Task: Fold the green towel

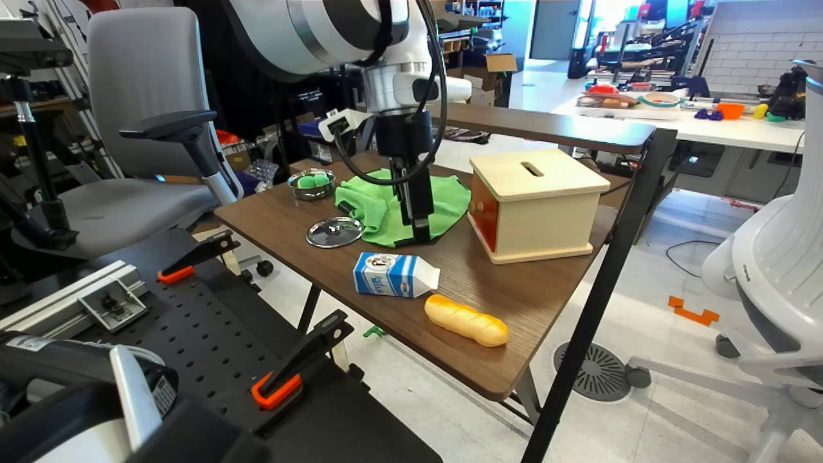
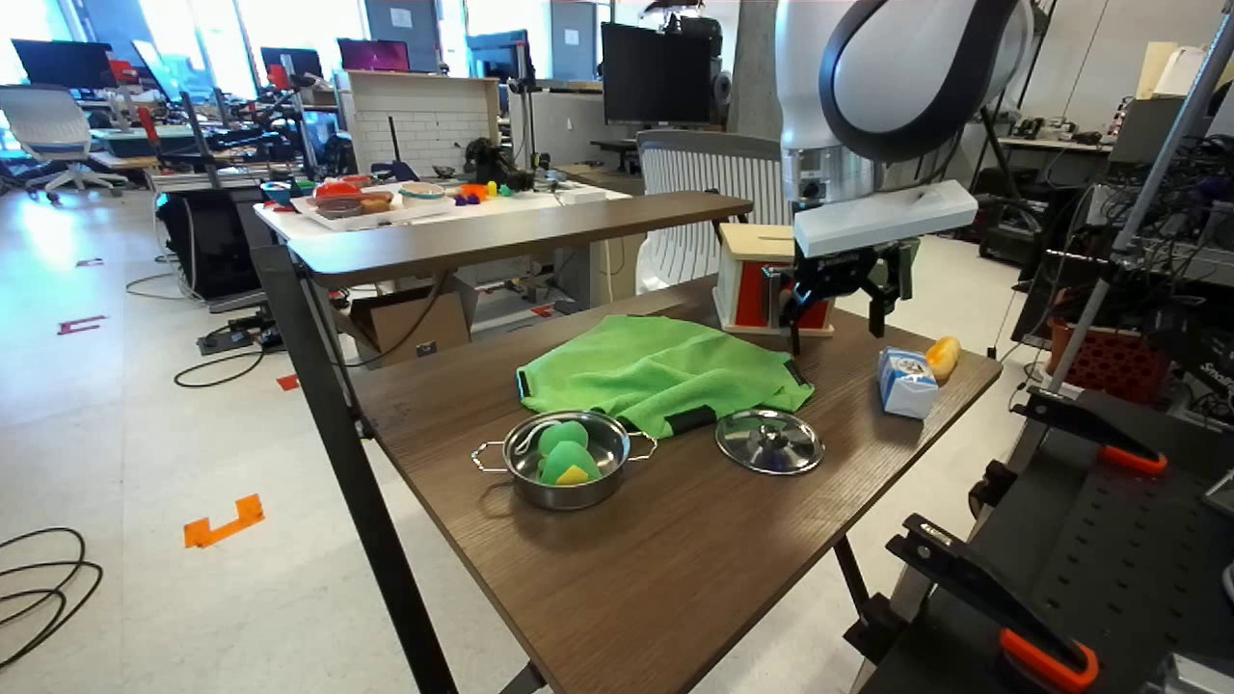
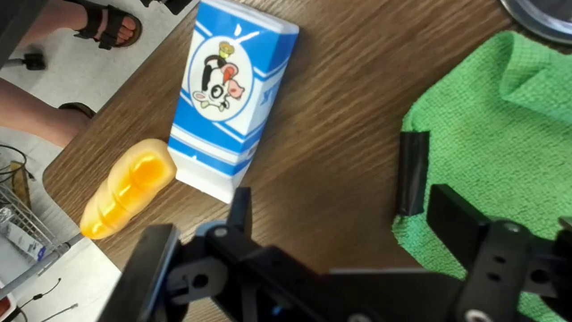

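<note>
The green towel (image 1: 452, 196) lies spread on the brown table, loosely wrinkled, with black tape patches on its edges. It also shows in an exterior view (image 2: 656, 361), with a raised fold toward the pot side. In the wrist view the towel (image 3: 487, 147) fills the right side, and one black tape patch (image 3: 413, 172) runs along its near edge. My gripper (image 3: 342, 197) is open and empty, pointing down. Its right finger is over the towel beside the tape patch; its left finger is over bare table by the milk carton. In an exterior view the gripper (image 2: 835, 323) hangs near the towel's taped corner.
A blue-white milk carton (image 1: 389, 274) and toy bread (image 1: 466, 320) lie near the front edge. A metal lid (image 1: 335, 232) and a pot holding green items (image 2: 567, 493) stand beside the towel. A wooden box (image 1: 546, 222) and a raised shelf (image 1: 546, 125) are behind.
</note>
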Controlling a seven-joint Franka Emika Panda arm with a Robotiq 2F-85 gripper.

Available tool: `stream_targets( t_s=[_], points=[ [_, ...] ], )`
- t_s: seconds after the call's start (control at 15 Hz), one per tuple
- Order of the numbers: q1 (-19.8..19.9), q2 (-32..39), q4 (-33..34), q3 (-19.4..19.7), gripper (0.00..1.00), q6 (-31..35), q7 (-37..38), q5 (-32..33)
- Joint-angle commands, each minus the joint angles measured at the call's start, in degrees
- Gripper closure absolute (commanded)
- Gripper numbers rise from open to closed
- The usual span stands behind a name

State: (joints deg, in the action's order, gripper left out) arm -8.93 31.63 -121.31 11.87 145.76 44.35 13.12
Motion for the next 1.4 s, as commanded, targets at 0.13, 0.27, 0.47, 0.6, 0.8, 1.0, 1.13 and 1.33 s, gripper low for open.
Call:
stream_targets(
  t_s=[0.13, 0.27, 0.47, 0.6, 0.8, 1.0, 1.13, 1.33],
  points=[
    [-2.37, 2.71, 0.59, 2.18, 0.00, 3.87, 3.37, 0.74],
    [-3.08, 3.58, 1.03, 2.78, 0.00, 4.14, 4.20, 0.99],
    [-3.57, 4.59, 2.16, 3.17, 0.00, 3.69, 4.89, 0.83],
    [-3.59, 5.35, 3.10, 3.14, 0.00, 3.46, 5.01, 0.55],
    [-3.48, 6.75, 4.61, 2.93, 0.00, 2.91, 4.68, 0.32],
    [-3.51, 7.82, 5.79, 2.65, 0.00, 2.49, 4.29, 0.02],
    [-3.70, 8.43, 6.60, 2.52, 0.28, 2.13, 4.28, -0.11],
    [-4.29, 8.72, 7.47, 2.61, 0.43, 1.90, 4.16, 0.09]
  ],
)
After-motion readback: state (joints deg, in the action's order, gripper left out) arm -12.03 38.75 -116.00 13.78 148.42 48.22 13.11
